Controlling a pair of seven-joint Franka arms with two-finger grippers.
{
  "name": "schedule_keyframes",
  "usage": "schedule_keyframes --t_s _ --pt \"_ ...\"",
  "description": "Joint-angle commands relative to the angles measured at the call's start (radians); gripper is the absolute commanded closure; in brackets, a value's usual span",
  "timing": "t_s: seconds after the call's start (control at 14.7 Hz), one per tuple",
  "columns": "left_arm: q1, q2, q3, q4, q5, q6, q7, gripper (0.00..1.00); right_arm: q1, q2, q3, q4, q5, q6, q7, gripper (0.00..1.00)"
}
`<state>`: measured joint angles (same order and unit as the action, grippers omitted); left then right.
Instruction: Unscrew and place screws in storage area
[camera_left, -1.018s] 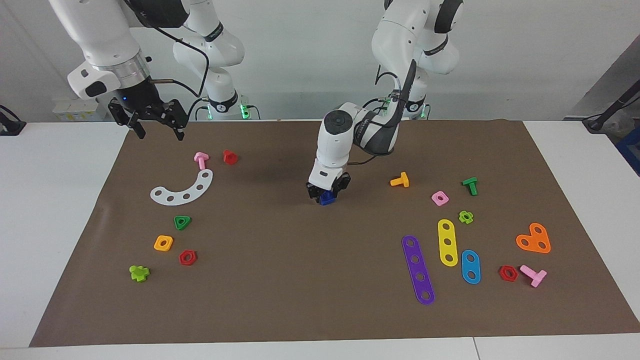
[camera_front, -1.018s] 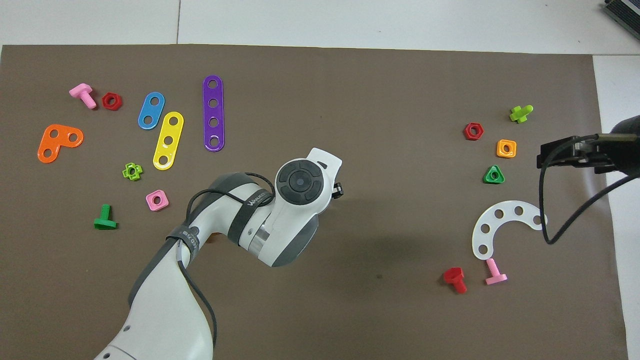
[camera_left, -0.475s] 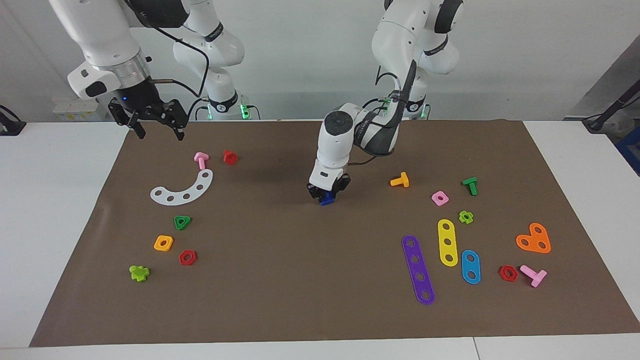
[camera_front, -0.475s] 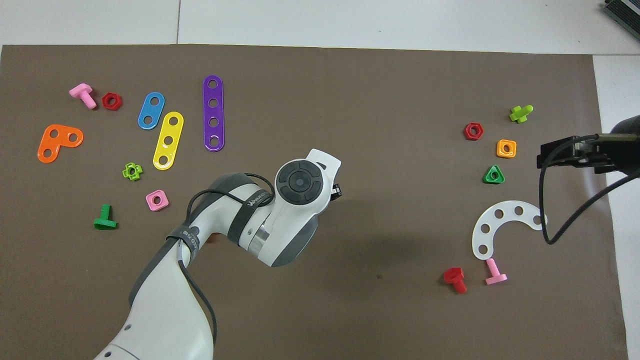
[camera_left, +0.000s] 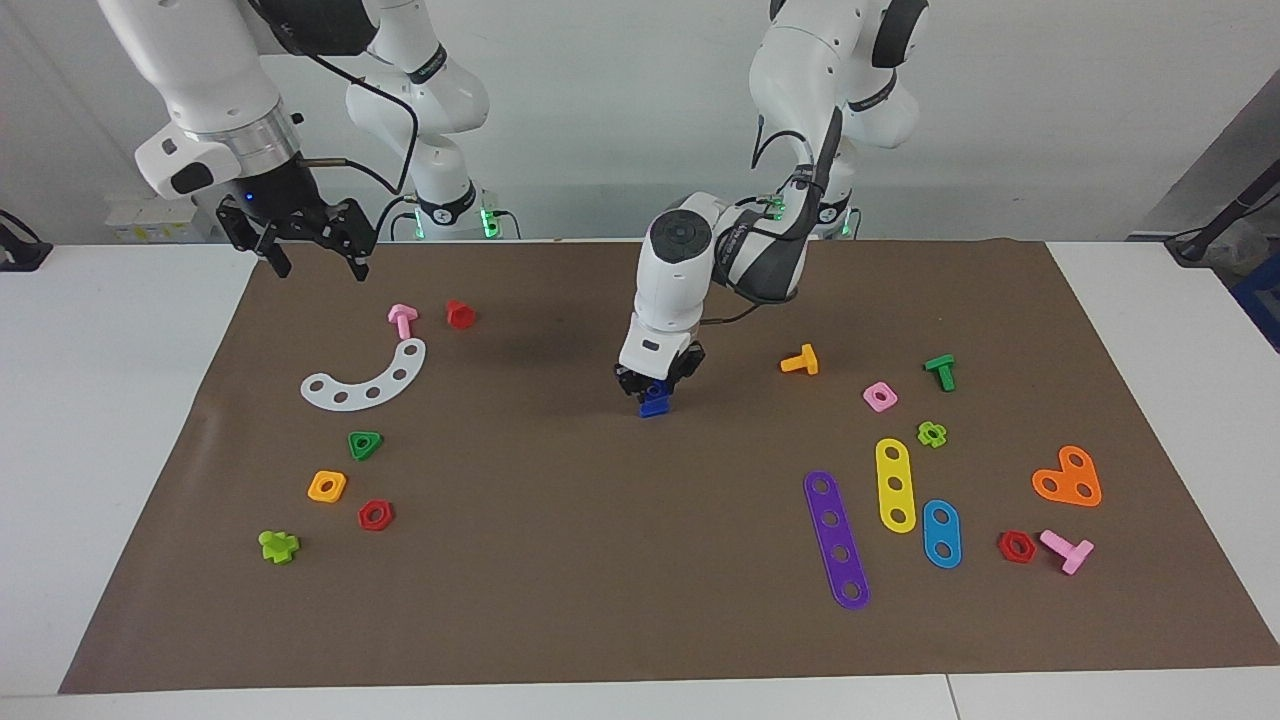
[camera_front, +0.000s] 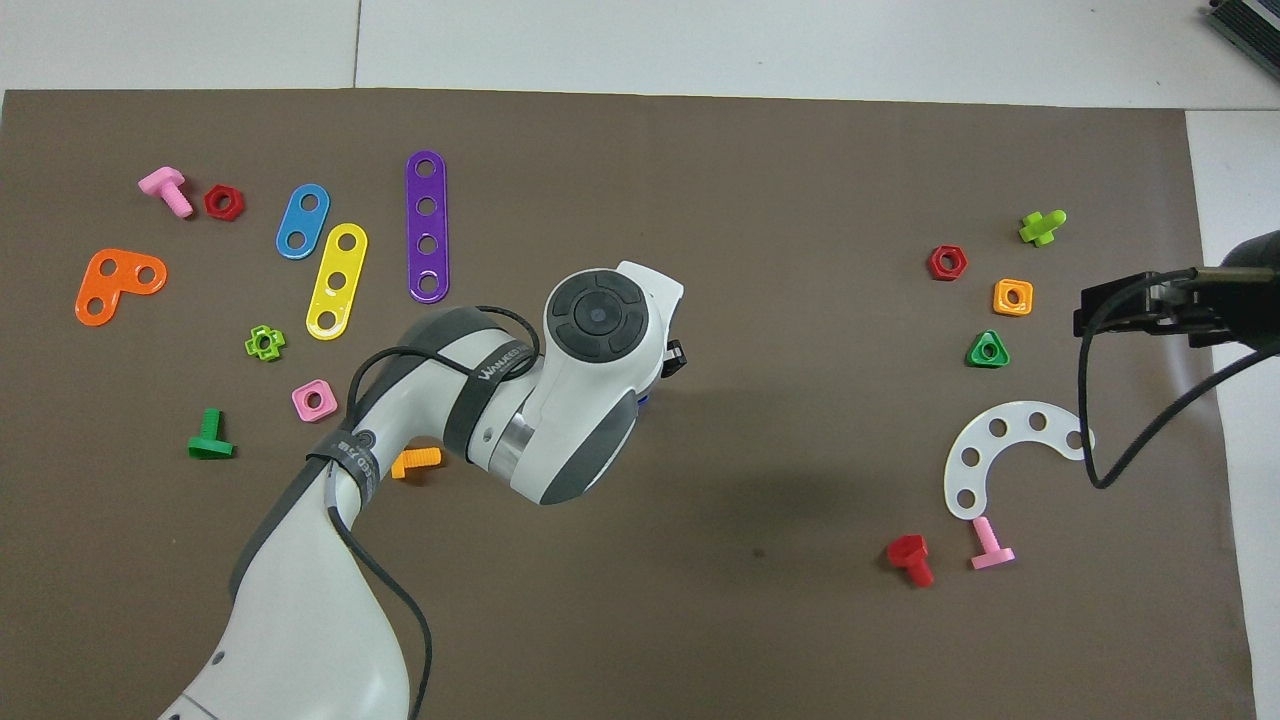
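Left arm (camera_front: 560, 400) over mat (camera_front: 760, 300) centre.

1. A paper mat (camera_left: 600, 600) covers the table (camera_left: 100, 400).
2. The left gripper (camera_left: 655, 385) is over the middle of the mat, closed on a nut (camera_left: 654, 403).
3. The right gripper (camera_left: 310, 245) hangs over the mat's edge at the right arm's end.
4. The curved strip (camera_left: 365, 382) lies at that end, with three nuts (camera_left: 365, 444) farther from the robots.
5. The straight strips (camera_left: 895, 485) lie toward the left arm's end.
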<state>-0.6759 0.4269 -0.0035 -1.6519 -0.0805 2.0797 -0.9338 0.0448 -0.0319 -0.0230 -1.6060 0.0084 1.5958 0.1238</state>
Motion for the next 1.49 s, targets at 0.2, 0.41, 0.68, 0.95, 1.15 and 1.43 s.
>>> schedule_keyframes --t_s 0.2,0.41,0.68,0.95,1.15,1.43 --pt "0.133 0.070 -0.001 0.208 -0.071 -0.248 0.140 1.00 -0.013 -0.003 0.005 0.005 0.025 -0.016 -0.033 0.00" --pt "0.231 0.040 0.000 0.195 -0.079 -0.306 0.326 1.00 -0.013 -0.003 0.005 0.005 0.025 -0.016 -0.033 0.00" --pt "0.381 -0.013 0.002 0.056 -0.079 -0.288 0.683 1.00 -0.013 -0.003 0.005 0.005 0.025 -0.016 -0.033 0.00" --pt "0.406 -0.074 0.011 -0.150 -0.071 -0.118 0.799 1.00 -0.013 -0.003 0.005 0.005 0.025 -0.016 -0.033 0.00" --pt "0.406 -0.103 0.013 -0.261 -0.065 0.000 0.835 1.00 -0.013 -0.003 0.005 0.005 0.025 -0.016 -0.033 0.00" --pt "0.418 -0.106 0.013 -0.264 -0.038 0.008 0.862 0.17 -0.013 -0.003 0.005 0.005 0.025 -0.016 -0.033 0.00"
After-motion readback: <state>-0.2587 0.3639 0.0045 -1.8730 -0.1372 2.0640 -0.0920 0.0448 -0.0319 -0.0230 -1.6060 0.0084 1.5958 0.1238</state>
